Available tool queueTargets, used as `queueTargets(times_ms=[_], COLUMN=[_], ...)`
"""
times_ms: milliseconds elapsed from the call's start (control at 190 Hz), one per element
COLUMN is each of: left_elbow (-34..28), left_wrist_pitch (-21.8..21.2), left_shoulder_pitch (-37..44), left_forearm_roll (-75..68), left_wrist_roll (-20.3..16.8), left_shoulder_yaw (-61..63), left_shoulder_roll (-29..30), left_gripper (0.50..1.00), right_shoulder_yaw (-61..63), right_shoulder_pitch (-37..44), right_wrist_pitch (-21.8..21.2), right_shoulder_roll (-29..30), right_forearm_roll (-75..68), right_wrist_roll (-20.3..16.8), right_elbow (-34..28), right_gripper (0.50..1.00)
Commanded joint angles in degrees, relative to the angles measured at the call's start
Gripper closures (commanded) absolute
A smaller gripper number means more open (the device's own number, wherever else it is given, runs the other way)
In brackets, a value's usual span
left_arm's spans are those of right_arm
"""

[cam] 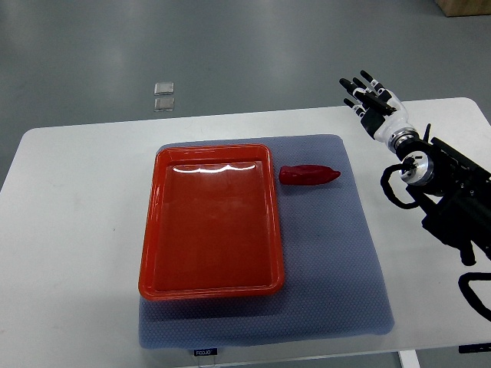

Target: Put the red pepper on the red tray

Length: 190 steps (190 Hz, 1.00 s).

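A red pepper lies on its side on the blue-grey mat, just right of the red tray's upper right corner. The red tray sits empty on the mat's left part. My right hand hovers at the table's far right, above and to the right of the pepper, with its fingers spread and nothing in them. Its arm enters from the right edge. The left arm does not show.
The white table carries the mat; its far edge runs just behind the hand. Two small clear squares lie on the grey floor beyond the table. A cardboard corner shows top right.
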<state>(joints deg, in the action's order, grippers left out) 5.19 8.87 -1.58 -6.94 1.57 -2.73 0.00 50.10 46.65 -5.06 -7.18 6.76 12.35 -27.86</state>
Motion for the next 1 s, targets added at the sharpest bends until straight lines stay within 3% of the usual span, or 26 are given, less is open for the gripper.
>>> queueTargets(times_ms=[0,538,875,996], left_elbow=[0.0,0.0,0.0,0.0], left_wrist_pitch=[0.0,0.0,0.0,0.0], left_shoulder_pitch=[0.0,0.0,0.0,0.0], left_forearm_roll=[0.0,0.0,0.0,0.0], left_wrist_roll=[0.0,-0.1,-0.1,0.0], left_shoulder_yaw=[0.0,0.0,0.0,0.0], left_shoulder_roll=[0.0,0.0,0.0,0.0], left_gripper=[0.5,0.5,0.5,0.5], right_shoulder_yaw=[0.0,-3.1,-12.1,-19.5], right_shoulder_pitch=[-0.1,0.1,3.8,6.7], right_wrist_pitch=[0.0,0.0,-0.5,-3.6], right_shoulder_roll=[0.1,-1.8,-7.9,-12.0], right_forearm_roll=[0.0,1.9,24.5,33.1], right_wrist_roll=[0.0,0.2,-0.3,-0.6], right_elbow=[0.0,-4.0,-10.6,-13.5], right_gripper=[0.574,0.576,0.576,0.576])
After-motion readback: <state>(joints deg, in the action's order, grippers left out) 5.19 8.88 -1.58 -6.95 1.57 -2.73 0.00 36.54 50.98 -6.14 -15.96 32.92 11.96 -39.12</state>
